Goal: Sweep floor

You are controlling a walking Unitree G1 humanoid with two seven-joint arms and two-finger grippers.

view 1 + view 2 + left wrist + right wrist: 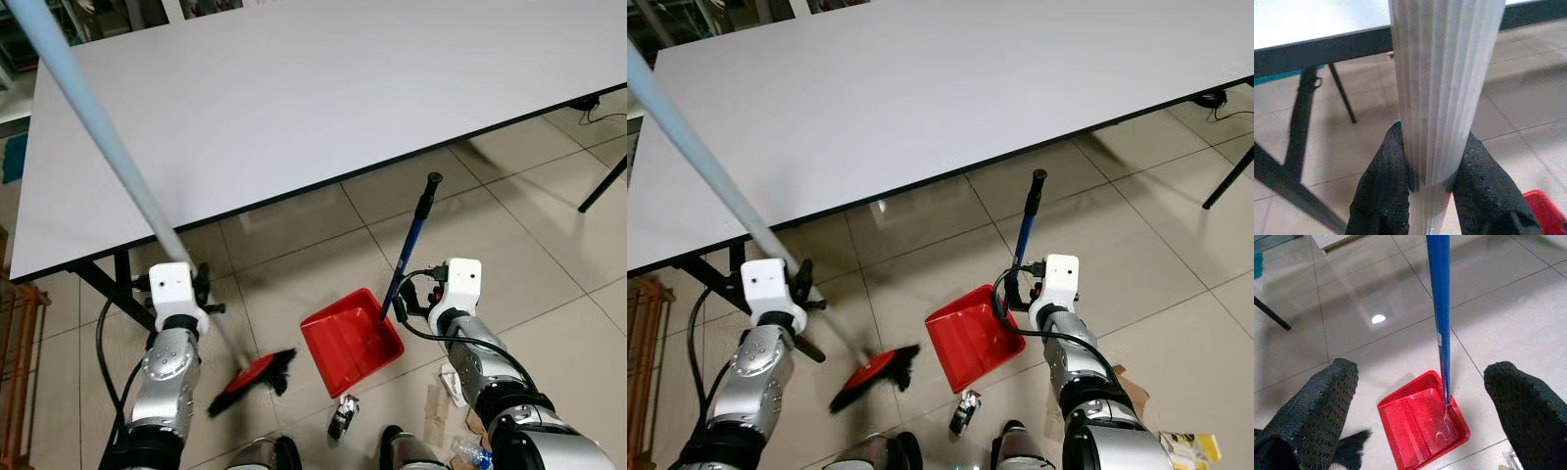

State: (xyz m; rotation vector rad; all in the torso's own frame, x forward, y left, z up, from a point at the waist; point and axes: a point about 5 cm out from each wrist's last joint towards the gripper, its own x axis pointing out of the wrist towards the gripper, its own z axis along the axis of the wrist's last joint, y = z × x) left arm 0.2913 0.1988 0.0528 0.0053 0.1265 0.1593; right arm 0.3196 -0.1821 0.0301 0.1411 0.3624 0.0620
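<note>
Crushed silver can (342, 415) lies by the robot's feet, at six o'clock from the red plastic dustpan (350, 339). Left gripper (1430, 183) clamps the ribbed pale-blue broom handle (93, 127); right gripper (1422, 404) gapes wide, empty, around the dustpan's blue pole (1440, 308). White table (294, 88) spans twelve o'clock.

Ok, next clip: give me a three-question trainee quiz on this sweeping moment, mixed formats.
1. True or false: the right gripper is shut on the dustpan's blue handle.
2. What does the left gripper hold?
A. the broom pole
B. a table leg
C. a cable
3. Fill in: the broom head rests on the floor beside the red ____.

Key: 1 false, its fingers stand apart around the handle; 2 A; 3 dustpan.
</note>
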